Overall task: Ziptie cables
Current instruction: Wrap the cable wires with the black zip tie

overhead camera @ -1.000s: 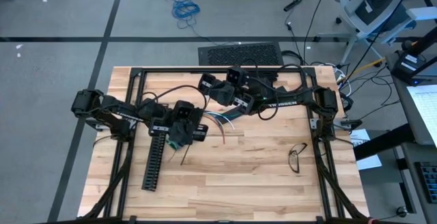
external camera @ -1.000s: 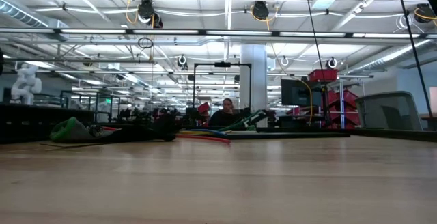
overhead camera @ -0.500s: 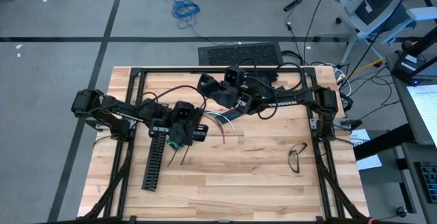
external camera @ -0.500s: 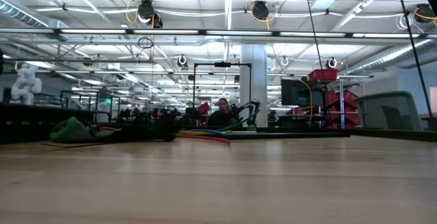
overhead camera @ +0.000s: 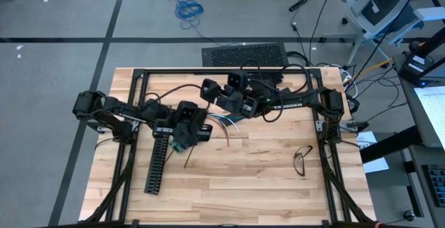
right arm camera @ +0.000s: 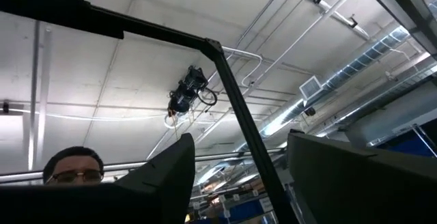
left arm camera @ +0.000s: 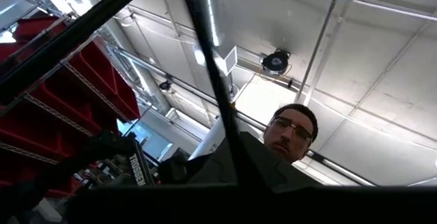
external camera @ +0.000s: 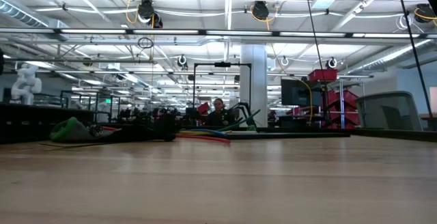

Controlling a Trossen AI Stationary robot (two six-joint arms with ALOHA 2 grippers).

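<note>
The cables (overhead camera: 226,120), thin white, red, blue and green wires, lie on the wooden table between the two arms. In the low view the cables (external camera: 212,135) lie flat, with a green loop (external camera: 247,118) standing up at one end. My left gripper (overhead camera: 182,134) is shut just left of them, tilted upward, with a thin black zip tie (overhead camera: 188,156) sticking out below it toward the near edge. My right gripper (overhead camera: 211,89) hangs open over the table's far part, pointing upward. Its two fingers (right arm camera: 171,176) have nothing between them. My left gripper is shut on the zip tie, which rises as a thin dark strip (left arm camera: 215,94) from between the dark fingers. The fingers themselves hide the place of contact. The strip's other end hangs out below the gripper toward the table's near edge.
A long black slotted channel (overhead camera: 158,160) lies on the table near my left gripper. A pair of glasses (overhead camera: 302,160) lies toward the right. A black frame (overhead camera: 208,71) runs along the table's edges. A person (external camera: 218,115) is beyond the far edge.
My right gripper has opened and shifted slightly toward the table's left. In the low view the cables' raised green end has sprung from a slanting strand into a slightly higher loop. The rest of the bundle has stayed on the table.
</note>
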